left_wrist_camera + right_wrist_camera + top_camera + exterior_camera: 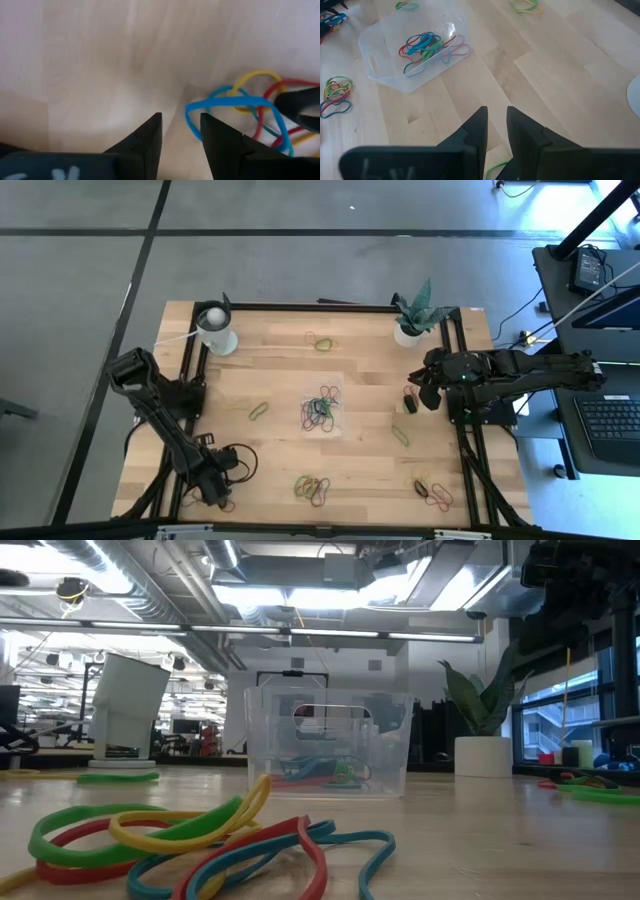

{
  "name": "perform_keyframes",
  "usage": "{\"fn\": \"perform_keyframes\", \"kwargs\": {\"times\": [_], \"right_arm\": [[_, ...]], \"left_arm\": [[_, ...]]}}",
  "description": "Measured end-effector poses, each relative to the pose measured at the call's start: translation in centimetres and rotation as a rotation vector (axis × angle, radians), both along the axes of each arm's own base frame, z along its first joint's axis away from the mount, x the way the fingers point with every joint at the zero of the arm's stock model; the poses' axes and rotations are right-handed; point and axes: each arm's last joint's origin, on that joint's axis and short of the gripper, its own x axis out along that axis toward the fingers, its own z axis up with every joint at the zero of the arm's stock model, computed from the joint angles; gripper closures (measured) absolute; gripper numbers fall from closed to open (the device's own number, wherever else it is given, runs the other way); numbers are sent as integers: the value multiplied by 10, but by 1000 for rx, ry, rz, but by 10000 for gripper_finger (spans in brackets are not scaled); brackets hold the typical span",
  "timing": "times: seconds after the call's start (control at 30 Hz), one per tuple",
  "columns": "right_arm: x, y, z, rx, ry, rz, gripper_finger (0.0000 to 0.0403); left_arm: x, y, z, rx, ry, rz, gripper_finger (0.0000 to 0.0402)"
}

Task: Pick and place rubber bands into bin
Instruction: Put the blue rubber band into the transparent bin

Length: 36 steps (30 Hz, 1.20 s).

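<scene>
Wooden table [280, 370]: bin [322, 406] long axis runs front-to-back.

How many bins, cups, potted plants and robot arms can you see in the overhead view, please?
Bin: 1
Cup: 1
Potted plant: 1
Arms: 2 (left arm, right arm)
Total: 5

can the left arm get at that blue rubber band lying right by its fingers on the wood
Probably yes. The left gripper sits low over the wooden table, the thin blue rubber band just beside one finger, nothing lying between; other bands tangle with it.
</scene>
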Motion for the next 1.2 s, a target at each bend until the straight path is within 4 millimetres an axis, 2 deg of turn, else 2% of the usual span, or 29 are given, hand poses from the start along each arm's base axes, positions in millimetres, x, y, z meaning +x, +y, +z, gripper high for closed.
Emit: {"fn": "perform_keyframes", "kwargs": {"times": [0.27,0.37,0.47,0.6,0.93,1.07,1.2], "right_arm": [[0,0,0,0,0,0,328],[0,0,0,1,0,-1,328],[0,0,0,1,0,-1,328],[0,0,0,1,0,-1,328],[1,0,1,0,-8,0,328],[2,0,2,0,-28,-1,328],[3,0,4,1,-50,-1,328]], "left_arm": [[-2,3,-14,-57,-35,-3,301],[-3,5,-14,-49,-24,-3,332],[-2,3,-8,-56,-30,-28,382],[1,-2,13,-88,-47,-33,397],[14,-2,66,-56,-67,-85,399],[25,11,83,17,-116,-89,399],[45,31,100,62,-208,-133,398]]}}
